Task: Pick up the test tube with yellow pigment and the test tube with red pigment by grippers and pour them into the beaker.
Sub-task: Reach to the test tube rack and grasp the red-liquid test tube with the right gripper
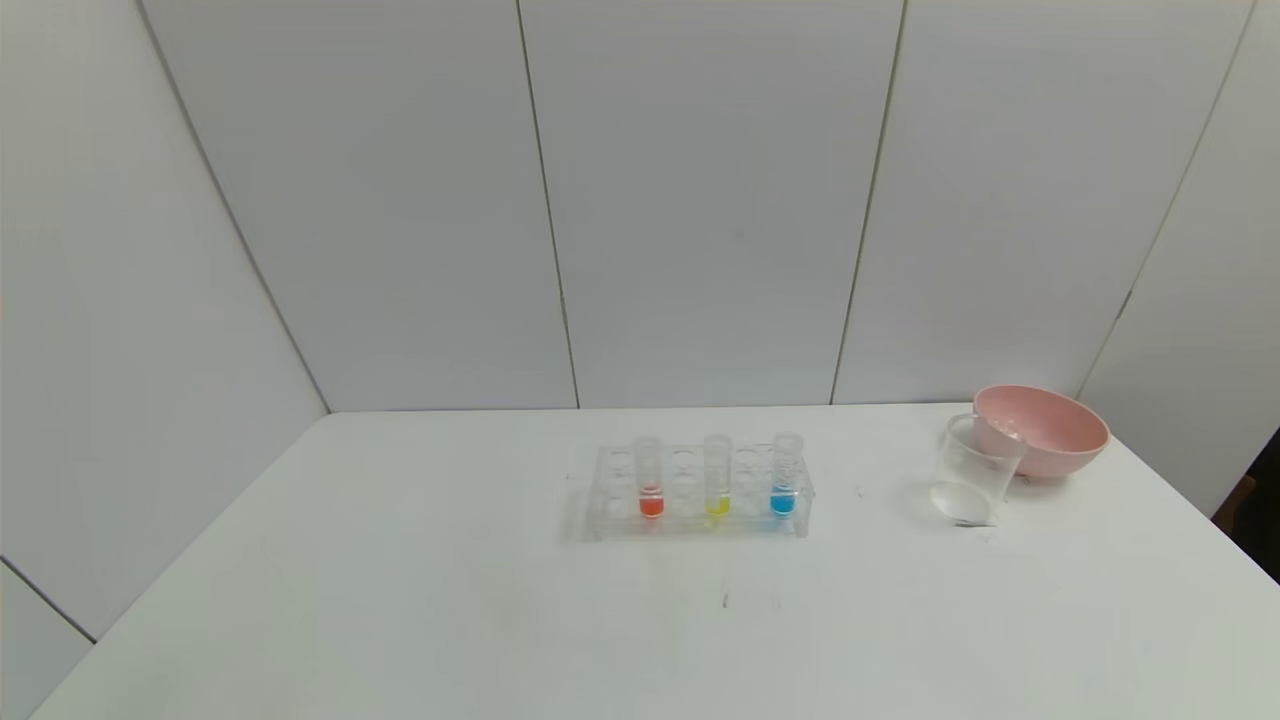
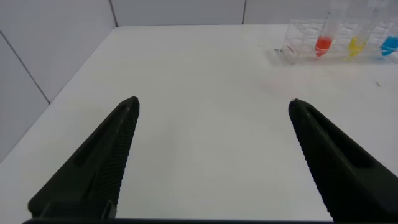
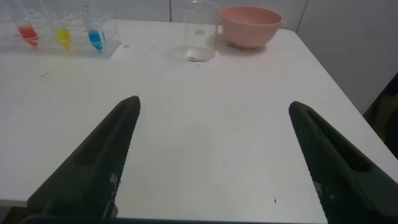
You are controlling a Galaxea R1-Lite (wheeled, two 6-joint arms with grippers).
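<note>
Red tube [image 1: 650,480] stands upright in the clear rack [image 1: 700,495], toward the rack's left end, with a bit of red-orange liquid at its base. Yellow tube [image 1: 716,478] is upright too, in the rack's middle, just right of the red one, with a little yellow at the bottom. Beaker [image 1: 975,470] is clear and wide, well off to the rack's right, upright on its thick round base and looks empty.

Rack [image 1: 700,490] clear glossy plastic; beaker [image 1: 975,470] clear, smooth; bowl [image 1: 1045,430] matt pink; table [image 1: 400,600] smooth white.
</note>
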